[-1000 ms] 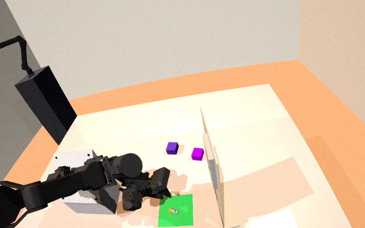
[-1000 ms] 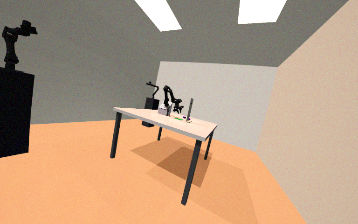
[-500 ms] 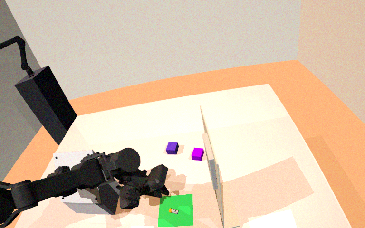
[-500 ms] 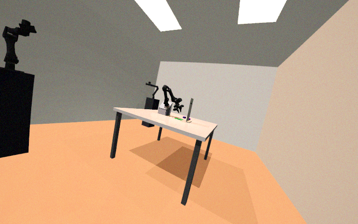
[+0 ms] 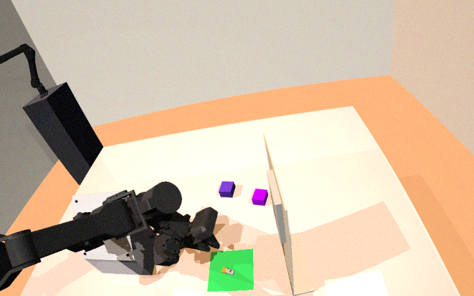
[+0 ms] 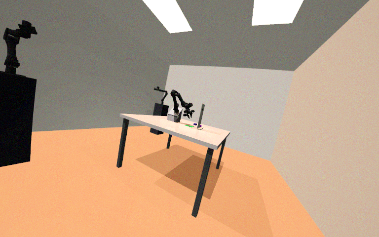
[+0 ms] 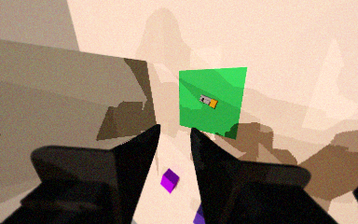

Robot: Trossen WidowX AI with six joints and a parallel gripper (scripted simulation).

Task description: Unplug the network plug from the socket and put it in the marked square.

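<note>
The plug (image 5: 228,271) (image 7: 208,101), grey with an orange end, lies on the table wholly inside the green marked square (image 5: 217,284) (image 7: 233,79). My gripper (image 5: 217,246) (image 7: 175,130) (image 6: 190,117) is open, with a gap between its fingertips and nothing in it. It hangs above the table, apart from the plug, on the robot-base side of the square. The upright panel (image 5: 270,158) (image 6: 201,115) stands beyond the square. The socket opening is too small to make out.
A magenta cube (image 5: 259,197) (image 7: 170,180) stands close to the panel. A violet cube (image 5: 226,189) (image 7: 199,216) stands to its left in the top view. The grey base block (image 5: 115,267) (image 6: 173,116) is under the arm.
</note>
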